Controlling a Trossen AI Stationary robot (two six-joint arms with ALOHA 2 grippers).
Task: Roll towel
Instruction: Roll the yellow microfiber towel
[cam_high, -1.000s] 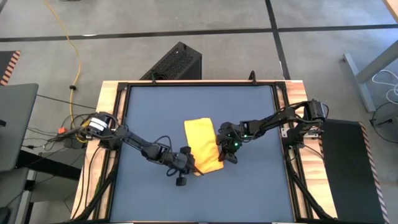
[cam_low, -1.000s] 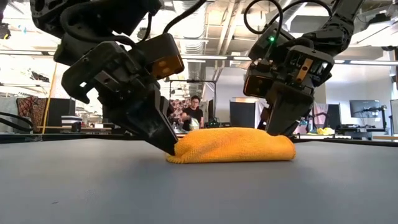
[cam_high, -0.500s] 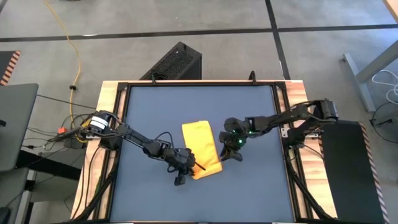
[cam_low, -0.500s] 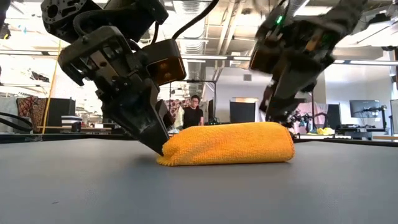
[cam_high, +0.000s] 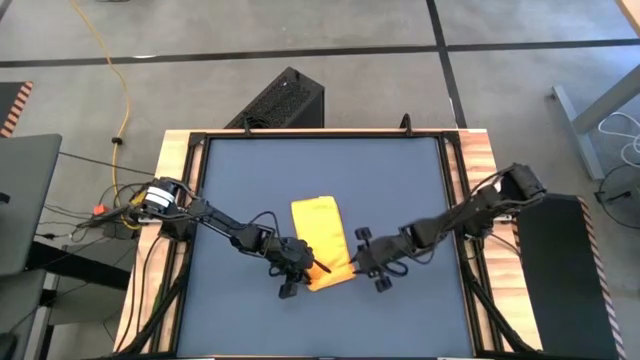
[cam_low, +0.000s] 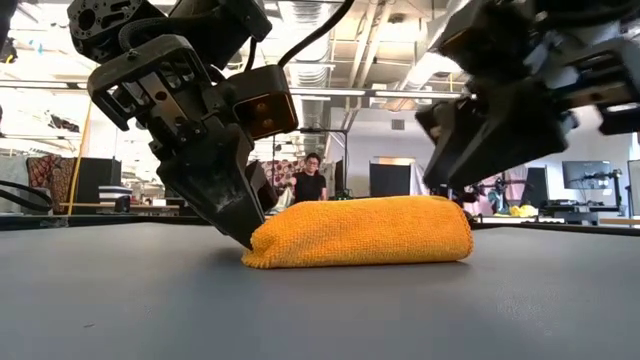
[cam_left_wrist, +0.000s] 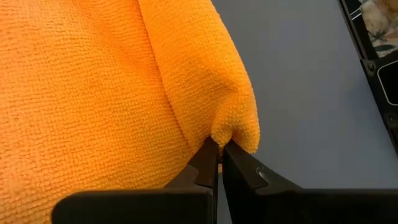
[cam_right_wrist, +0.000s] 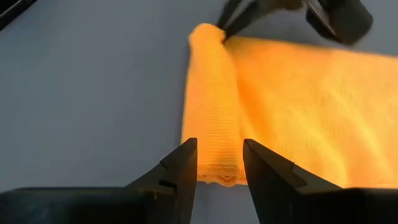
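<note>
The towel (cam_high: 322, 240) lies a little below the middle of the high view, on the dark blue table (cam_high: 400, 180). It is a long yellow-orange strip running from mid-frame down toward the lower centre, and its lower end is turned over into a thick fold, which the low view shows as a rounded hump across the middle of the frame.

The left gripper (cam_left_wrist: 219, 149) is at the lower-left corner of the cloth in the high view, and its fingers are pinched tight on the corner of that turned-over edge; the left wrist view shows the fabric puckered right at the two tips. The right gripper (cam_right_wrist: 219, 158) is just beside the lower-right corner of the cloth in the high view. Its fingers stand apart with nothing between them, pointing at the open end of the fold.

By my reading, the roll is only begun: one turn is made at the near end and most of the towel still lies flat. The next move seems to call for the right gripper to take the free end of the fold, level with the left one, so both can carry the roll evenly along the strip without it skewing or slackening.
</note>
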